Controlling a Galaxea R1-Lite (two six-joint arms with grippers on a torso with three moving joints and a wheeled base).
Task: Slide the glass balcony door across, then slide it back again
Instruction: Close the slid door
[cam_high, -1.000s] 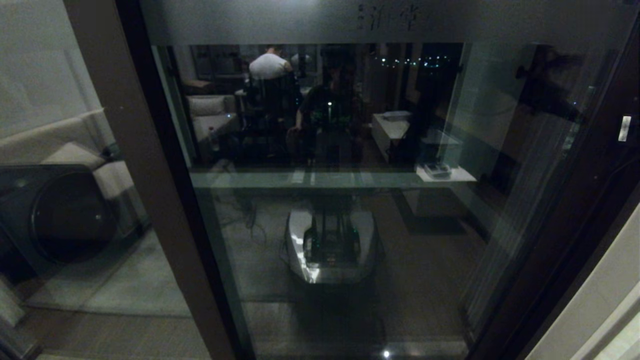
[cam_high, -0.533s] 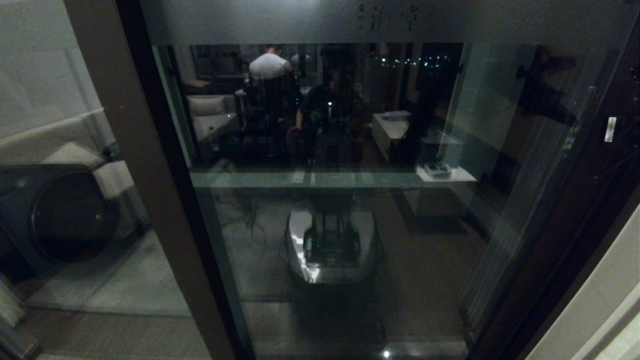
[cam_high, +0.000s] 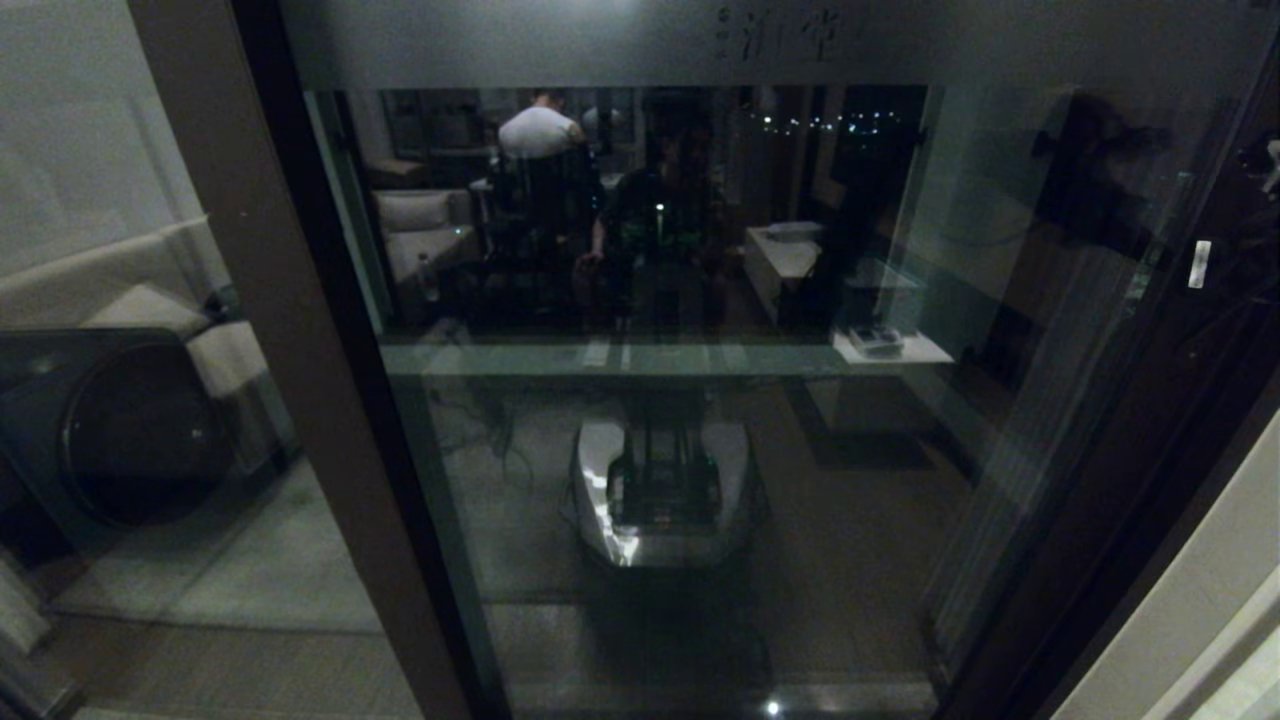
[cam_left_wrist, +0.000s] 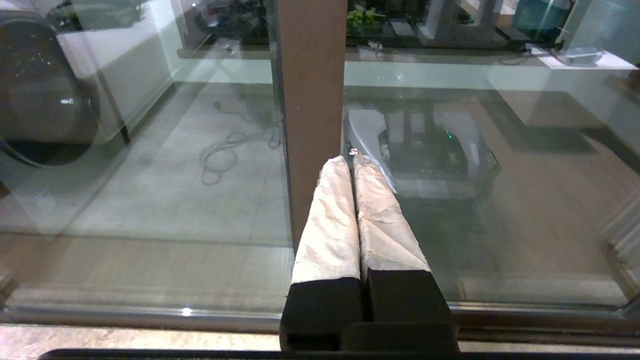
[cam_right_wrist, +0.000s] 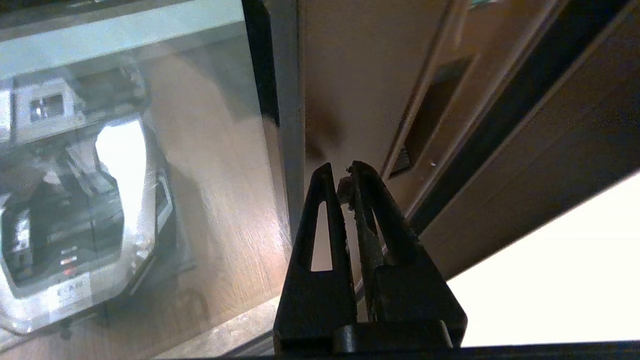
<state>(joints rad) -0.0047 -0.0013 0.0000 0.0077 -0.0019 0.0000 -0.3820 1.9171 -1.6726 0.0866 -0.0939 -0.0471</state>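
The glass balcony door (cam_high: 660, 420) fills the middle of the head view, with a frosted top band of characters (cam_high: 785, 35) and dark brown stiles. A narrow recessed black handle (cam_right_wrist: 430, 115) sits in its right stile (cam_right_wrist: 350, 90). My right gripper (cam_right_wrist: 342, 172) is shut and empty, its tips close to that stile, a short way beside the handle. In the head view the right arm (cam_high: 1198, 265) shows dimly at the door's right edge. My left gripper (cam_left_wrist: 350, 160) is shut and empty, held low before the brown left stile (cam_left_wrist: 312, 100).
A fixed glass panel (cam_high: 100, 250) showing a sofa stands left of the door, with a dark round-fronted object (cam_high: 130, 430) low behind it. The floor track (cam_left_wrist: 150, 312) runs along the bottom. A pale wall (cam_high: 1200, 600) borders the door on the right.
My right arm has moved left, closer to the door's right stile. The door and my left arm have not visibly moved.
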